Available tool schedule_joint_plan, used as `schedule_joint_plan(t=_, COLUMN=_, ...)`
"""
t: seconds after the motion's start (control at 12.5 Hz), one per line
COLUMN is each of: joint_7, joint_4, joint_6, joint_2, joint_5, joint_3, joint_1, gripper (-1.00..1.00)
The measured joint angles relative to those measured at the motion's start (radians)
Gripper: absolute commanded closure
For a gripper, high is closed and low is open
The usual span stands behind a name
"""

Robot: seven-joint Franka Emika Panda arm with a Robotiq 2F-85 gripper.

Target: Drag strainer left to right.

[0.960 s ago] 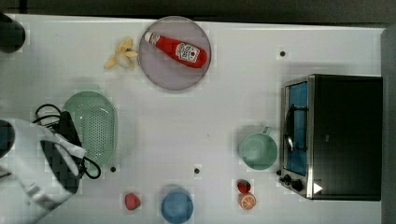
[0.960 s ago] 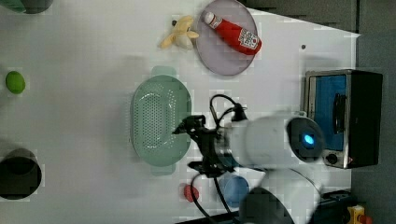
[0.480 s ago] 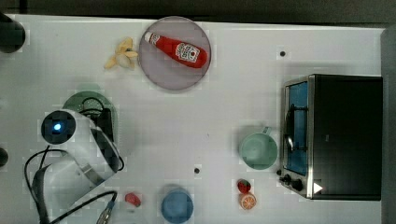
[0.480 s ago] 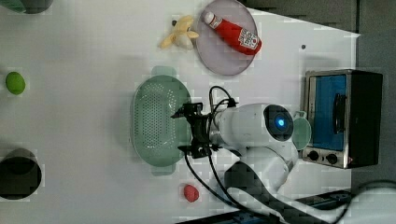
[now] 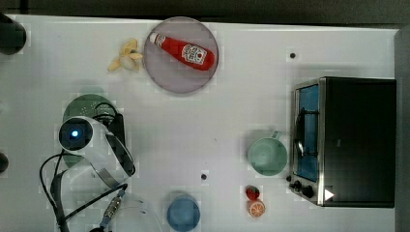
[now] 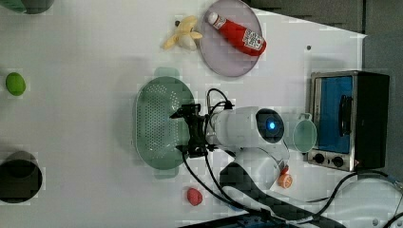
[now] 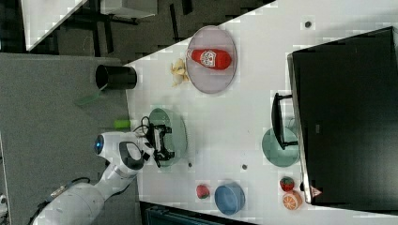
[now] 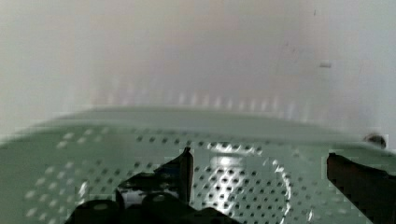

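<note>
Item, strainer: pale green oblong plastic basket, rounded ends, fine perforations across the centre. It lies flat on the white table, toward the top view's left, well apart from the mint-green mug and the toaster oven on the top view's right. In the top view my arm covers most of it.

Item, hand: spread wide, nothing between the fingers. In the left view it sits over the strainer's rim on the side nearest the arm. In the wrist view both fingertips hang just above the perforated floor; I cannot tell whether they touch it.

Handling, as I judge it: light, thin-walled, stiff enough to push or pull but likely to flex at the rim. Smooth plastic on a smooth table should slide easily, and may pivot if I drag it from one end. The best hold looks to be the long side wall: one finger inside the basket, one outside, pinching the rim near its middle so it tracks straight. Alternatively, a finger pressed down inside against the wall would hook it along.

Other stock on the table: plate bearing a ketchup bottle, banana, blue bowl, and small toy fruit near the oven. The drag path across the middle looks open until the mug.
</note>
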Motion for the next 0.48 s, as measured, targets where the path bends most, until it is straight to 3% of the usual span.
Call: schedule_joint_plan(t=0.48, joint_7=0.019, joint_4=-0.039, joint_6=0.000, joint_2=-0.014, joint_5=0.007, joint_3=-0.067, joint_1=0.024, gripper=-1.00)
